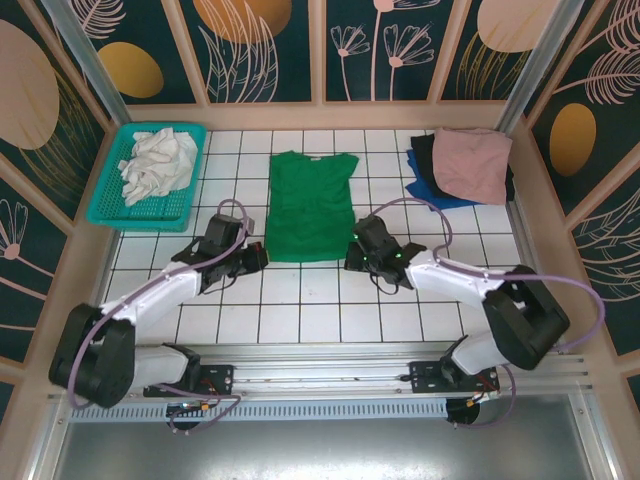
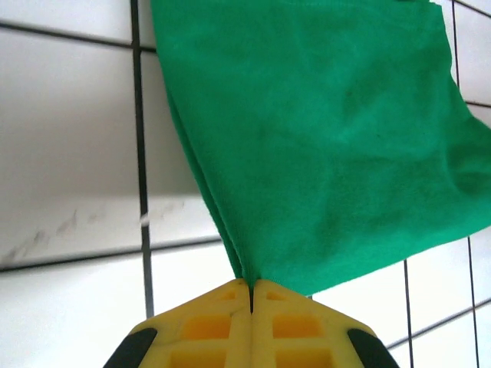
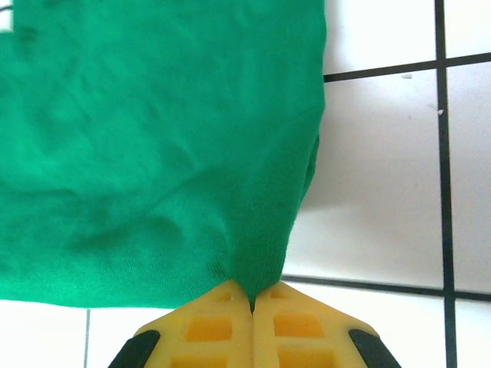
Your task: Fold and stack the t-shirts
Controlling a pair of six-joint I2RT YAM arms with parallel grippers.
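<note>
Both near hem corners of the green t-shirt [image 1: 311, 205] are being gripped

The green t-shirt is lying spread flat at the middle of the white tiled table [image 1: 300, 310], collar pointing to the far side. The left gripper [image 1: 262, 258] is sitting at the near left corner of the hem. In its wrist view the yellow fingers [image 2: 207, 326] are pressing together, pinching a pucker of green cloth between them. The right gripper [image 1: 352, 252] is sitting at the near right corner, its fingers [image 3: 295, 326] likewise clenching a gathered fold of the hem. At the far right corner a pink shirt [image 1: 472, 162] is resting folded on a black shirt [image 1: 425, 155] and a blue shirt [image 1: 432, 192]. At the far left a teal basket [image 1: 110, 205] is holding a crumpled white cloth [image 1: 158, 165].
</note>
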